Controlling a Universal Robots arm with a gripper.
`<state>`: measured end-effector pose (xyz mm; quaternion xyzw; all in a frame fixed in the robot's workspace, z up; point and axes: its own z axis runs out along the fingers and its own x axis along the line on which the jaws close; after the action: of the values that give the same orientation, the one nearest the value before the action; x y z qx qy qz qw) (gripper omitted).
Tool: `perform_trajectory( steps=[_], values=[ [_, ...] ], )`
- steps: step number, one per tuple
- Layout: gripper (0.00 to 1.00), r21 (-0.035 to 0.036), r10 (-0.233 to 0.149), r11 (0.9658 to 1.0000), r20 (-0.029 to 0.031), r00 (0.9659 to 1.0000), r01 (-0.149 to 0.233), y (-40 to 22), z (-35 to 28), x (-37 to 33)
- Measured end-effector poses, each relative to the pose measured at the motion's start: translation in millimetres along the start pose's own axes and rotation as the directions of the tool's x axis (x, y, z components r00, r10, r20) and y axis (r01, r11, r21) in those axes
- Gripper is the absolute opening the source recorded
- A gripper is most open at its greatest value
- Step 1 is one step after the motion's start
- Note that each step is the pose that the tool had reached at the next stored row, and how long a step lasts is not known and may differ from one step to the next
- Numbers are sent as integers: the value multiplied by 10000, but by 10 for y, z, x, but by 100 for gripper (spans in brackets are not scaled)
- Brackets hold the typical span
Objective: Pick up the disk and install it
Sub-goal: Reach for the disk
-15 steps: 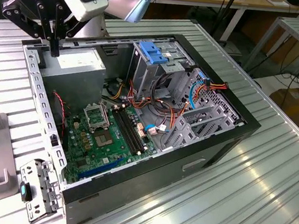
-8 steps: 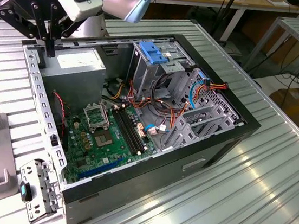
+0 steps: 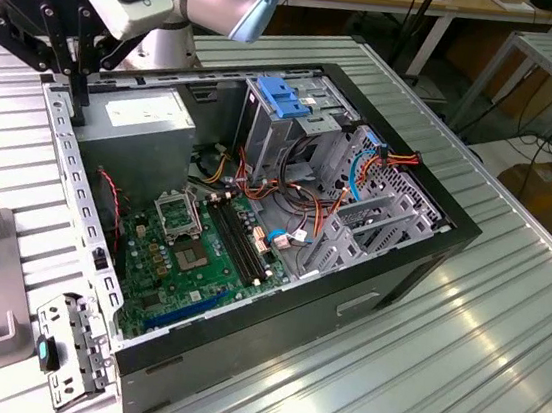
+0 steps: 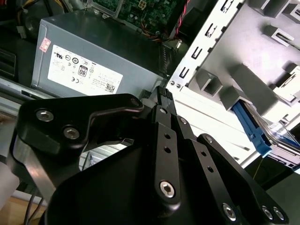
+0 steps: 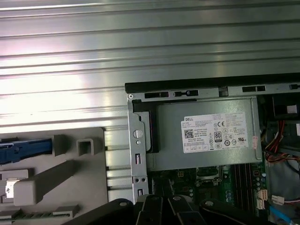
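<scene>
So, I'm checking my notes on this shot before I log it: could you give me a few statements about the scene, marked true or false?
1. The computer case lies open with its motherboard showing. True.
2. The gripper hangs above the blue latch on the drive cage. False: it is by the power supply, at the case's corner.
3. The power supply bears a white sticker. True.
4. The case rests on a wooden tabletop. False: the tabletop is ribbed metal.

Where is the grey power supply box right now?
The power supply box sits in the open computer case's far corner, at the exterior view's left, beside the motherboard.
</scene>
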<state>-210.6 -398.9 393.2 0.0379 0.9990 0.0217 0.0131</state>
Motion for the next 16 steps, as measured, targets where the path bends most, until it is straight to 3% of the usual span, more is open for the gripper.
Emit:
perform_trajectory(
  steps=[16],
  values=[
    [11,0,1,10000,0,10000,-1,-13,-5,174]
  ],
)
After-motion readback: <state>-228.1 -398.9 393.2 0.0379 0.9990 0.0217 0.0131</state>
